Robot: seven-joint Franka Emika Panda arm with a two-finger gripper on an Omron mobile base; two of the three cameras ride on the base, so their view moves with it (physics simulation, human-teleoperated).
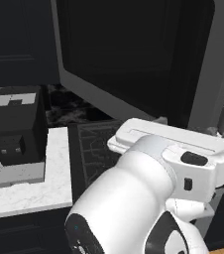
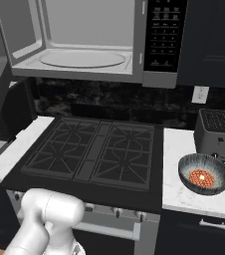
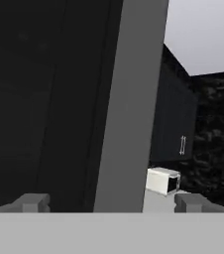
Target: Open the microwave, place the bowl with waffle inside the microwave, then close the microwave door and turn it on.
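Hand view is showing my claw (image 3: 109, 202) spread wide, releasing the door (image 3: 129, 99); bowl (image 2: 204, 173) is waiting near the surface's front edge.

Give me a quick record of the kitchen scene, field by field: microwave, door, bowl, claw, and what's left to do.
microwave: open, pale inside with white turntable, nothing on it
microwave door: swung wide open to the left
bowl with waffle: on the counter right of the stove, in front of the toaster
claw: open, holding nothing, close to the door's grey edge
coffee machine: on the left counter
left to do: bowl in, door shut, start
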